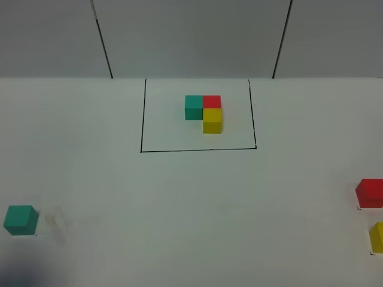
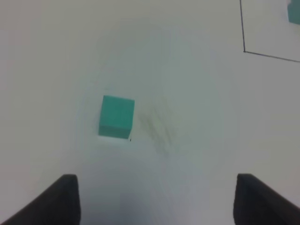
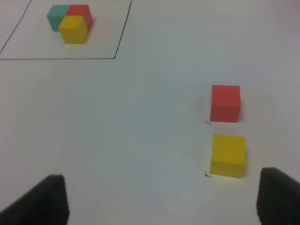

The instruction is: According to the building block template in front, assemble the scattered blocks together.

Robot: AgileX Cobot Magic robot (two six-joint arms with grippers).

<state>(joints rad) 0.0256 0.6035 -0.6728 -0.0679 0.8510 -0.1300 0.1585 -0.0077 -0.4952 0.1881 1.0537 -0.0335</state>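
The building block template is an L of teal, red and yellow cubes inside a black-lined rectangle at the back centre; it also shows in the right wrist view. The scattered blocks lie apart: a teal cube at the front left, a red cube and a yellow cube at the right edge. My left gripper hangs open short of the teal cube. My right gripper is open, with the yellow cube and red cube ahead of it, toward one finger.
The white table carries a faint grey smudge beside the teal cube. A grey wall with two dark seams stands behind the table.
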